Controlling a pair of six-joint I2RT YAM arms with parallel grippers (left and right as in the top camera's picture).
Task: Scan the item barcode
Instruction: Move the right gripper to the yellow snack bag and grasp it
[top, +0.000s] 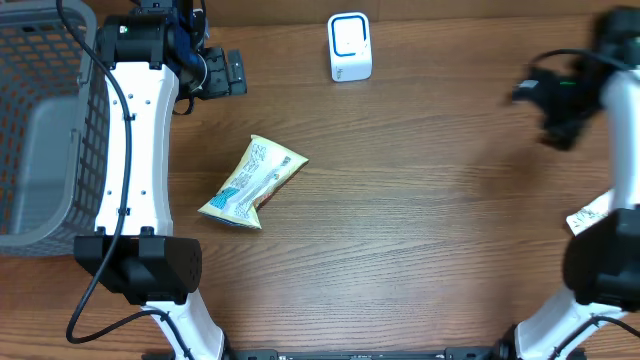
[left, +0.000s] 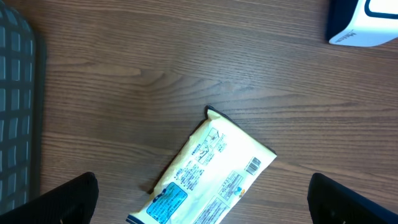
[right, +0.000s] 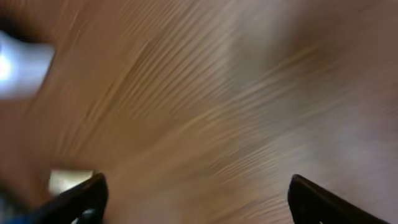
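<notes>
The item, a pale yellow packet (top: 252, 182) with blue print, lies flat on the wooden table, left of centre. In the left wrist view the packet (left: 211, 174) shows a small barcode (left: 253, 165) near its right corner. The white and blue scanner (top: 350, 47) stands at the back centre, and its corner (left: 364, 25) shows at the top right of that view. My left gripper (top: 225, 73) hovers at the back left, open, with the packet below and apart from its fingers (left: 68, 199). My right gripper (top: 530, 90) is blurred at the far right, open and holding nothing (right: 199, 202).
A grey mesh basket (top: 40, 130) fills the far left edge, and its wall (left: 15, 93) shows in the left wrist view. Another pale packet (top: 590, 215) pokes out by the right arm's base. The right wrist view is smeared, with a white blob (right: 22, 68) at the left.
</notes>
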